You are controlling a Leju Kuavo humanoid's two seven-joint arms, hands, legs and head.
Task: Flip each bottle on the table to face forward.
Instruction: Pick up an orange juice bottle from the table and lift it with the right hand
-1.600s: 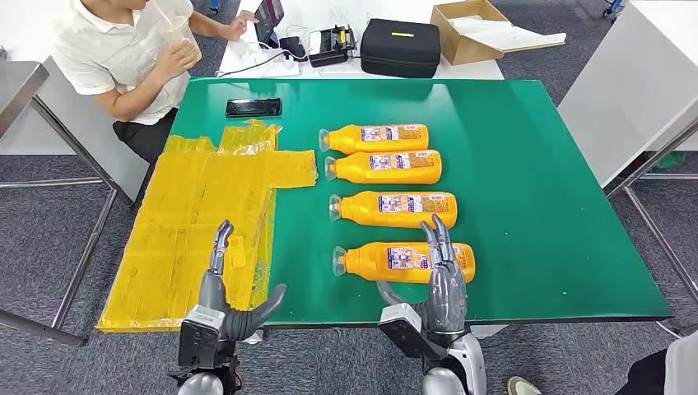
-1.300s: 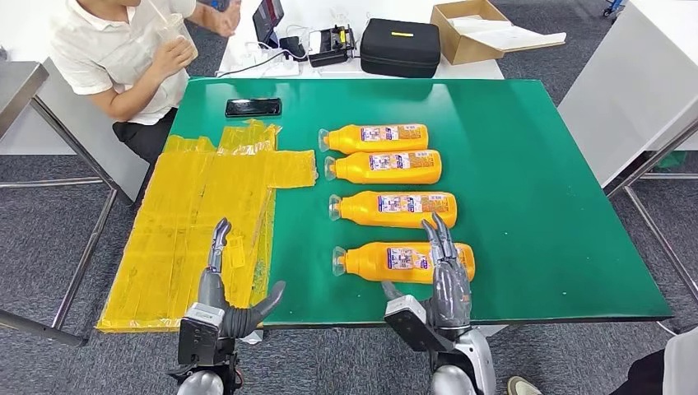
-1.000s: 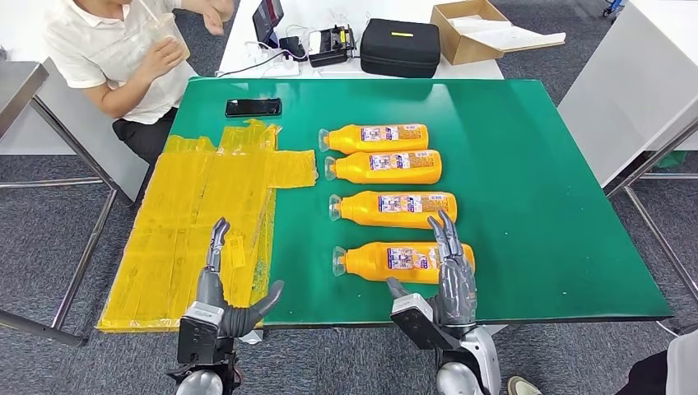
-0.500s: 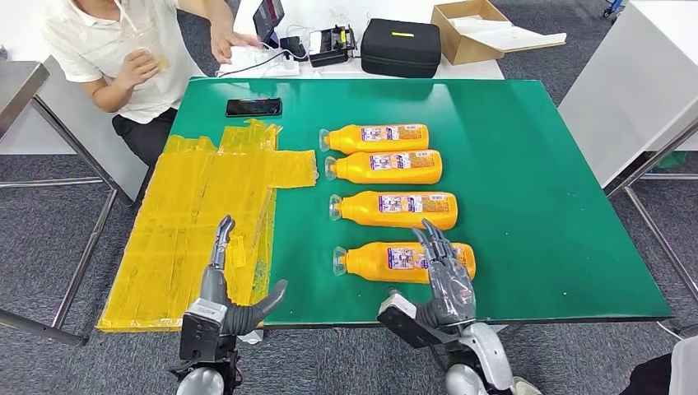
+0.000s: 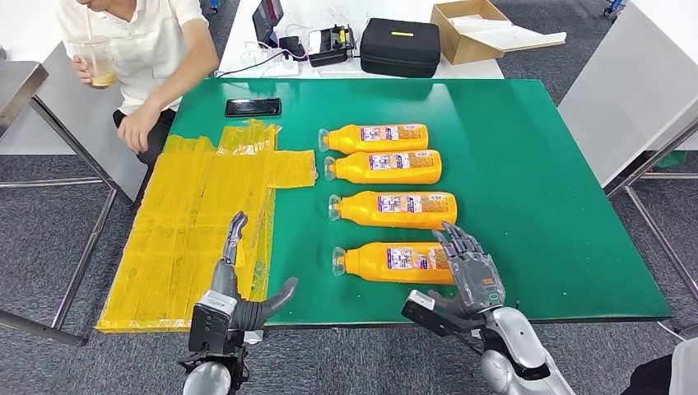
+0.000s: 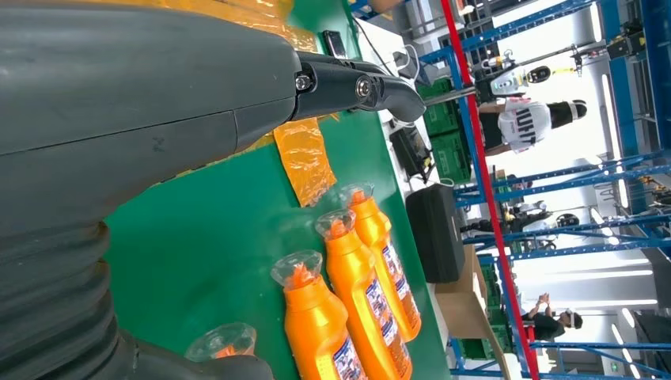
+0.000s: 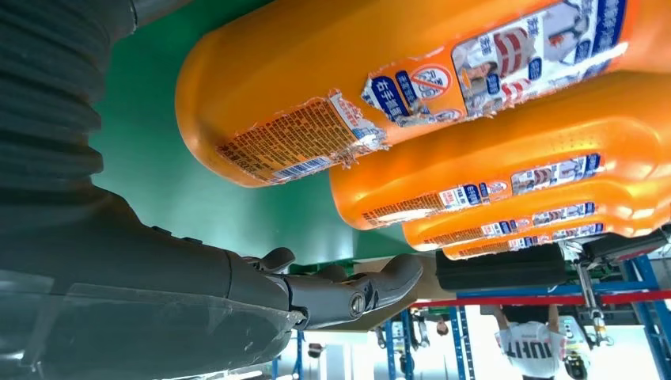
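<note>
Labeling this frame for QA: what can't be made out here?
- Nearest bottle: base end hidden by the right hand in head view; contact unclear.
- Same bottle, left wrist view: cap showing, body cut off by the picture edge.
- Label print: too small in head view.
- Phone screen: dark, unreadable.

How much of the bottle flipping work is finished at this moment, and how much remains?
Nothing looks finished: all four orange bottles lie on their sides in a column on the green table, small-print labels up. In hand: the right robot hand is open at the base end of the nearest bottle, not gripping it. The left robot hand waits open near the yellow tape patch. All four flips appear left.
</note>
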